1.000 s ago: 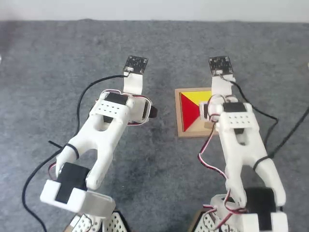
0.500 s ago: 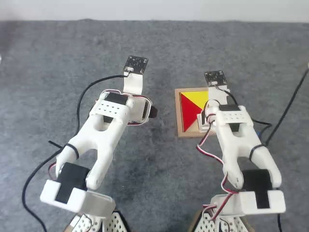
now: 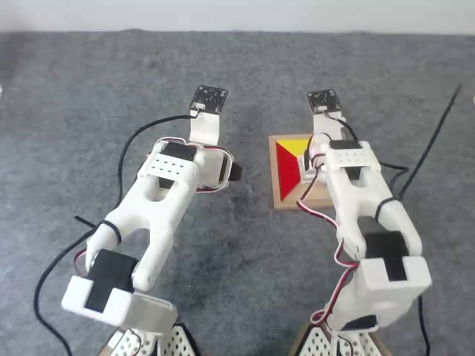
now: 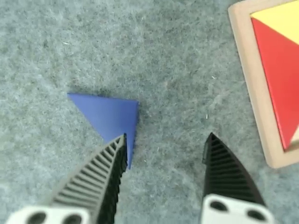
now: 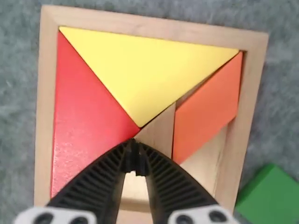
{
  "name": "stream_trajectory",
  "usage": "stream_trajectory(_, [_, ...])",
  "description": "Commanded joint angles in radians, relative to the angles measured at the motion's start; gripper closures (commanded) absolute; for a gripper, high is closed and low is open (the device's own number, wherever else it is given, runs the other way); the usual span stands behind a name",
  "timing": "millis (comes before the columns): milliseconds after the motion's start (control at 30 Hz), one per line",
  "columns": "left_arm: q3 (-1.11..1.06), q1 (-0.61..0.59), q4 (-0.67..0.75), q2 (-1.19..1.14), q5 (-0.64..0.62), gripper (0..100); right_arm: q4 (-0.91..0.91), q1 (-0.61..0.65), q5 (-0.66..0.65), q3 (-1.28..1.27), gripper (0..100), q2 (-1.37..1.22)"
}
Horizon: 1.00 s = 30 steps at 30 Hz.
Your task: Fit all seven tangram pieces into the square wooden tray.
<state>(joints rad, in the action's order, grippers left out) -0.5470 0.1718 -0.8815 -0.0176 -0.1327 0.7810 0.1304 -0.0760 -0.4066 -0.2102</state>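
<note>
The square wooden tray holds a yellow triangle, a red triangle and an orange parallelogram, with bare wood between them. My right gripper hovers shut over that bare wood, nothing between its fingers. A green piece lies on the carpet just outside the tray. A blue triangle lies flat on the carpet. My left gripper is open, one fingertip at the triangle's edge. The tray sits off to one side of it.
Grey carpet covers the table. In the high view my left arm stands left of the tray and my right arm covers its right half. Cables trail from both arms. Open carpet lies at the back and far left.
The right arm has swung left over the tray and its rear links have folded up toward the camera. The left arm has not moved.
</note>
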Motion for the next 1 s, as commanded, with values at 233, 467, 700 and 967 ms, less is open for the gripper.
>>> stream_trajectory(233, [-0.008,0.020,0.020,0.054,0.015,74,-0.010,-0.004,-0.005,0.084,97.7,0.067])
stream_trajectory(467, [-0.018,0.037,0.023,0.054,0.015,74,0.068,-0.036,-0.011,0.087,97.7,0.231])
stream_trajectory(700, [-0.018,0.032,0.023,0.054,0.015,74,0.093,-0.067,-0.026,0.078,97.7,0.265])
stream_trajectory(967, [-0.018,0.037,0.023,0.054,0.015,74,0.068,-0.081,-0.075,0.025,97.7,0.263])
